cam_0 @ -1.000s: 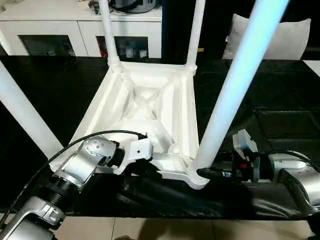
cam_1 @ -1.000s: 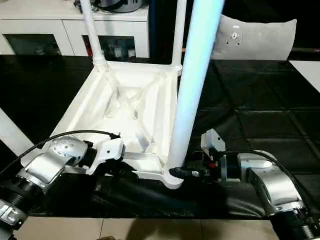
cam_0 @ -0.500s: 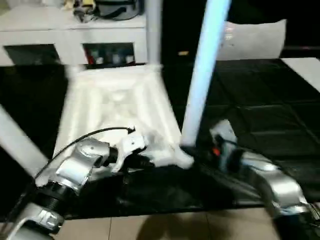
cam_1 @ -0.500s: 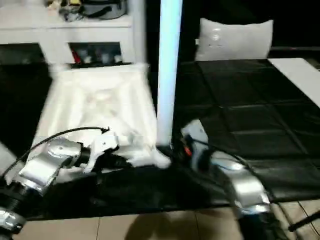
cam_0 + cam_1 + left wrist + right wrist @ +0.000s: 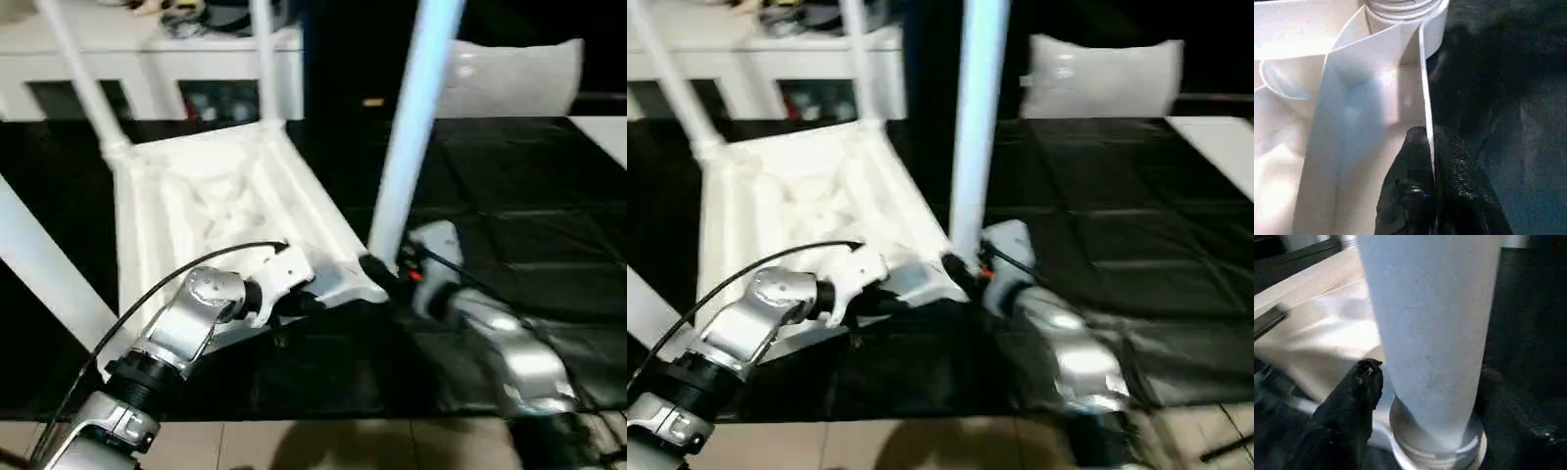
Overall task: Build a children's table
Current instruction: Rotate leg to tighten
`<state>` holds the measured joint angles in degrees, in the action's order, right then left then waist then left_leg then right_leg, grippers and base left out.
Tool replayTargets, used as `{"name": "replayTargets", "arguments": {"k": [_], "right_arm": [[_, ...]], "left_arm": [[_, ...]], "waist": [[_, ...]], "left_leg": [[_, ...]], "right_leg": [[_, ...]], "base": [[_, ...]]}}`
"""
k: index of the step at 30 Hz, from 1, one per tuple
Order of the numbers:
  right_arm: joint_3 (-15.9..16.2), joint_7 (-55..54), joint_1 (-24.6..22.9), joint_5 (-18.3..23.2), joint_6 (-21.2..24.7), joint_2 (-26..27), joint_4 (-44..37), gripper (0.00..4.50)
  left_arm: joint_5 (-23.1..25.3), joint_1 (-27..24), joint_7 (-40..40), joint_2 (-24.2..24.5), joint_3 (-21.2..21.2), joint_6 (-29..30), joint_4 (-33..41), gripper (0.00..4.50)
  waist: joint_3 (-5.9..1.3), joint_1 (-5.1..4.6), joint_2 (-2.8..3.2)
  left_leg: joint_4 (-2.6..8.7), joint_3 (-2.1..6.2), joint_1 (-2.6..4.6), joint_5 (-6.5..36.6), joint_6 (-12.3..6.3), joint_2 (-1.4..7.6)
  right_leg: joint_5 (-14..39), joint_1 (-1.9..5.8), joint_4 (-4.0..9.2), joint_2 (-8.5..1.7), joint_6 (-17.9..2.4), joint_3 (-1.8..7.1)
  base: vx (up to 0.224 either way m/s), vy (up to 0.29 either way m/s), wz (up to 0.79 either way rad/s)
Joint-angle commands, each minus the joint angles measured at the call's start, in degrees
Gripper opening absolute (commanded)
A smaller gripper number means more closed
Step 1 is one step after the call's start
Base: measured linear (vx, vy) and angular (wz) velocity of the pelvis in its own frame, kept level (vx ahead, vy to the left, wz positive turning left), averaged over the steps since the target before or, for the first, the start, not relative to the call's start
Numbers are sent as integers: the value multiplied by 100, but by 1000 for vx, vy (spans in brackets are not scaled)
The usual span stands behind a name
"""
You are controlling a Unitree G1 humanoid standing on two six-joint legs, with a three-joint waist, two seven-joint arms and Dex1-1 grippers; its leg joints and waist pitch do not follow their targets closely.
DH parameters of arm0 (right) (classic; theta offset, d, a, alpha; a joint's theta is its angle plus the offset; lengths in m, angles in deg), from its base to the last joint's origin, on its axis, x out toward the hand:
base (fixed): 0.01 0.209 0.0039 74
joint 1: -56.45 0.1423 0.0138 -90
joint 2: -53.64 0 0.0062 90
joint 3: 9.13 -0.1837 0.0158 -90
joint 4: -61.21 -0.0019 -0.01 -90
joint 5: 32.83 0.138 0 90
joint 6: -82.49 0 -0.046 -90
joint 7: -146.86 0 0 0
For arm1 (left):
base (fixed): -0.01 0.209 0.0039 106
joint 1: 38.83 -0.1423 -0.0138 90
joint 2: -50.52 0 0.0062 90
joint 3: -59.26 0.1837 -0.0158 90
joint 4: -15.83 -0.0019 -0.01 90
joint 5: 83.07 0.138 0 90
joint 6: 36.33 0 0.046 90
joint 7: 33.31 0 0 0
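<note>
The upturned tabletop (image 5: 211,211) lies on the black mat (image 5: 509,196), legs up. The left gripper (image 5: 1431,147) pinches its thin near rim, while the right gripper (image 5: 1427,377) straddles the near-right leg (image 5: 407,147) at its socket, fingers (image 5: 1359,382) spread either side. Bare mat lies rightward

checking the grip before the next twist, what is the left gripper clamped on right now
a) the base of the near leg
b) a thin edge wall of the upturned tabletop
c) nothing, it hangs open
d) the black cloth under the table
b: in the left wrist view the left gripper has its two black fingers pressed together on either side of the thin white edge wall of the tabletop, not on the leg or the black cloth.
</note>
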<state>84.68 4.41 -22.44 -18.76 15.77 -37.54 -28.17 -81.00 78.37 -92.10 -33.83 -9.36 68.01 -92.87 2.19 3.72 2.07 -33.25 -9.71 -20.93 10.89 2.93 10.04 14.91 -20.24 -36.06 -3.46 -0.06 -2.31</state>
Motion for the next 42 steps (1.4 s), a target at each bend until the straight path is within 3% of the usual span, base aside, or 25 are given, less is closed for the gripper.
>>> {"name": "replayTargets", "arguments": {"k": [1,4,7,10,12,16,18,20,23,27,32,35,37,38,42], "right_arm": [[194,621,-178,199,-13,-239,-234,352],[60,1222,-359,370,-9,-728,-433,377],[12,1457,-415,430,-24,-916,-479,400],[-97,1895,-497,580,-186,-1288,-492,432],[-108,1905,-485,586,-192,-1298,-474,445],[-82,1973,-511,632,-219,-1334,-497,445],[-55,2010,-543,644,-219,-1325,-533,450],[-18,2013,-584,644,-253,-1303,-542,450],[-3,2001,-661,689,-258,-1260,-610,450],[38,1972,-689,664,-299,-1203,-585,450],[83,1964,-748,633,-342,-1151,-591,450],[95,1961,-792,635,-398,-1155,-589,450],[95,1959,-798,633,-404,-1155,-590,450],[86,1961,-803,637,-410,-1159,-589,450],[47,1991,-806,647,-447,-1191,-583,450]], "left_arm": [[118,6,-215,164,118,-345,-178,0],[51,-13,-556,400,133,-538,-215,0],[-22,-42,-739,484,142,-573,-190,0],[-145,-142,-1035,609,127,-873,-193,0],[-104,-140,-947,611,108,-885,-209,0],[-163,-123,-652,453,-76,-867,-281,0],[-340,-147,-722,392,-131,-665,-207,44],[-452,-208,-818,369,-139,-571,-99,55],[-332,-184,-520,229,-148,-799,-293,90],[-269,-94,-456,150,-146,-837,-516,90],[-193,-17,-346,83,-147,-933,-747,90],[-96,36,-320,87,-93,-1015,-903,90],[-75,40,-329,96,-77,-1028,-923,90],[14,55,-335,136,-13,-1057,-956,63],[264,112,-381,245,154,-1179,-1058,44]], "waist": [[-306,52,-104],[-329,131,-99],[-299,150,-99],[-272,155,-160],[-268,158,-137],[-273,161,-171],[-277,163,-162],[-282,178,-144],[-286,179,-146],[-287,190,-132],[-256,190,-129],[-241,189,-97],[-239,181,-115],[-239,182,-109],[-232,177,-116]], "left_leg": [[313,108,-3,338,-430,284],[273,106,-20,117,-603,291],[294,104,-11,391,-591,314],[320,101,-4,589,-522,338],[326,98,6,627,-476,341],[313,90,0,546,-483,332],[309,88,5,527,-489,333],[302,88,0,523,-483,332],[298,95,-1,526,-512,336],[298,103,-7,578,-508,333],[341,108,17,945,-338,349],[368,118,25,1199,-211,348],[379,118,22,1260,-185,349],[380,122,22,1270,-173,348],[390,124,14,1302,-161,343]], "right_leg": [[-772,185,403,-470,-1124,282],[-1334,176,334,-455,-1127,261],[-984,150,358,-465,-1235,243],[-415,151,404,-486,-1267,240],[-212,134,414,-497,-1261,249],[-289,141,406,-500,-1299,252],[-290,135,401,-499,-1308,249],[-296,135,402,-508,-1333,252],[-446,133,390,-490,-1355,243],[-351,137,401,-503,-1320,241],[307,112,473,-516,-1258,245],[758,91,521,-528,-1162,261],[840,92,530,-519,-1129,265],[872,88,532,-525,-1119,268],[958,77,543,-521,-1069,273]], "base": [[0,0,0],[0,0,0],[0,0,0],[0,0,0],[0,0,0],[0,0,0],[0,0,0],[0,0,0],[0,0,0],[0,0,0],[0,0,0],[0,0,0],[0,0,0],[0,0,0],[0,0,0]]}}
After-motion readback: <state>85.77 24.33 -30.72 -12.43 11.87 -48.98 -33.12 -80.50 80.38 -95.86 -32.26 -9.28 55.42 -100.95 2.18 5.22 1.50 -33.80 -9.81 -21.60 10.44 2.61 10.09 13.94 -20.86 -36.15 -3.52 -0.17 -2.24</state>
